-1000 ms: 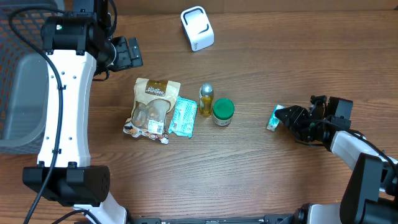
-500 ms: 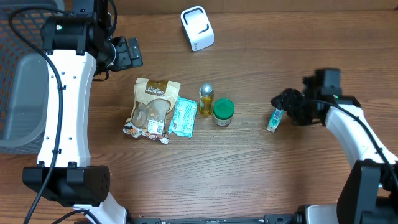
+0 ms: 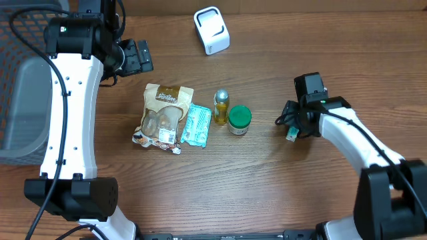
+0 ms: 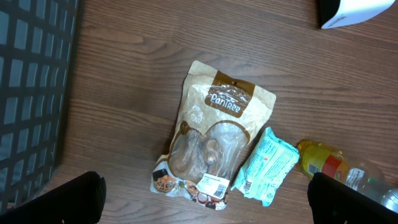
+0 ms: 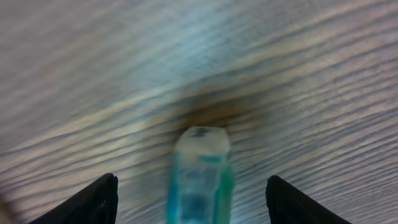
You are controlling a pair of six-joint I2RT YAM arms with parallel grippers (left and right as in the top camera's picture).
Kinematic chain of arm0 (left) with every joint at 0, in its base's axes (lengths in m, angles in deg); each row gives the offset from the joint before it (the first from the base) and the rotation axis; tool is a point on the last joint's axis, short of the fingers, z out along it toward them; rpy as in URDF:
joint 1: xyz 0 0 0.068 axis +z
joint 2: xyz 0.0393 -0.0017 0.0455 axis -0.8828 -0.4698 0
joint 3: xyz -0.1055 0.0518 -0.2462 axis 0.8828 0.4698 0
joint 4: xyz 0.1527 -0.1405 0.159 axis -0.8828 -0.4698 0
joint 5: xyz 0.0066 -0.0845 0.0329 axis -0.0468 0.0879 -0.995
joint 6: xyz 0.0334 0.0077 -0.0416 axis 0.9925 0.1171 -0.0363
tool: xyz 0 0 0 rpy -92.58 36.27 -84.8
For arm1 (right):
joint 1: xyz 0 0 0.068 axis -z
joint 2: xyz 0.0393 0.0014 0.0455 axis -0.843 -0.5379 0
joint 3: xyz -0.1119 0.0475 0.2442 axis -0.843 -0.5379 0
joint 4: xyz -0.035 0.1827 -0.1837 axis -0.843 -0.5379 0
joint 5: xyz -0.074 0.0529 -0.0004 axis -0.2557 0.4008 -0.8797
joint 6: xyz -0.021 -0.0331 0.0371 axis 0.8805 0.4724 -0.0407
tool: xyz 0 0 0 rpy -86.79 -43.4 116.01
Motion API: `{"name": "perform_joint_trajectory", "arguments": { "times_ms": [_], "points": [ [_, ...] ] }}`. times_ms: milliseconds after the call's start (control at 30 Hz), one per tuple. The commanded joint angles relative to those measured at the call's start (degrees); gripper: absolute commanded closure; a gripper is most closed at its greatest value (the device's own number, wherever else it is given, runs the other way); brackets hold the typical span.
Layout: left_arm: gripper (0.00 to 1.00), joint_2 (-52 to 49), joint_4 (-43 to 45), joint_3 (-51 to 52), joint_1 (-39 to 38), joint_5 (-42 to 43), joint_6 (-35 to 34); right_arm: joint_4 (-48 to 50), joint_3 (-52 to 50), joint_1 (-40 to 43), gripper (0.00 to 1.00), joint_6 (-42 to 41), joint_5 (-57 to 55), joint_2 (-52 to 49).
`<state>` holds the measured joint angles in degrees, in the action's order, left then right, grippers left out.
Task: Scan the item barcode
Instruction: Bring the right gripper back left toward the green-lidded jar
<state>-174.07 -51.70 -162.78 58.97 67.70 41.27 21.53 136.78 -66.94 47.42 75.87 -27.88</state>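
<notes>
A small teal and white item lies on the wooden table at the right. My right gripper hangs straight over it, open. In the blurred right wrist view the item sits between the two black fingers with a gap on each side, and neither finger touches it. A white scanner stands at the back of the table. My left gripper is open at the back left, high above the table, and nothing sits between its fingers.
A brown snack bag, a teal packet, a yellow bottle and a green-lidded jar lie in a row mid-table. A grey mesh basket stands at the left edge.
My right arm has swung in from the right and now stands over the small teal item, with its jaws wider apart. The item has stayed in place. The left arm has not moved.
</notes>
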Motion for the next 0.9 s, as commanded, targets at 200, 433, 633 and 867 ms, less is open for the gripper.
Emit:
{"name": "perform_joint_trajectory", "arguments": {
  "times_ms": [200, 433, 633, 867],
  "points": [
    [0.01, -0.1, 0.1, -0.9, 0.1, 0.3, 0.6, 0.8, -0.9, -0.1, 0.6, -1.7, -2.8, -5.5],
    [0.0, -0.1, 0.1, -0.9, 0.0, 0.3, 0.6, 0.8, -0.9, -0.1, 0.53, -1.7, -2.8, -5.7],
    [0.01, -0.1, 0.1, -0.9, 0.0, 0.3, 0.6, 1.6, -0.9, -0.1, 0.29, -1.3, -2.8, -5.7],
    [0.0, -0.1, 0.1, -0.9, 0.0, 0.3, 0.6, -3.6, 6.1, -0.1, 0.26, 2.4, -2.8, -4.1]
  ]
}}
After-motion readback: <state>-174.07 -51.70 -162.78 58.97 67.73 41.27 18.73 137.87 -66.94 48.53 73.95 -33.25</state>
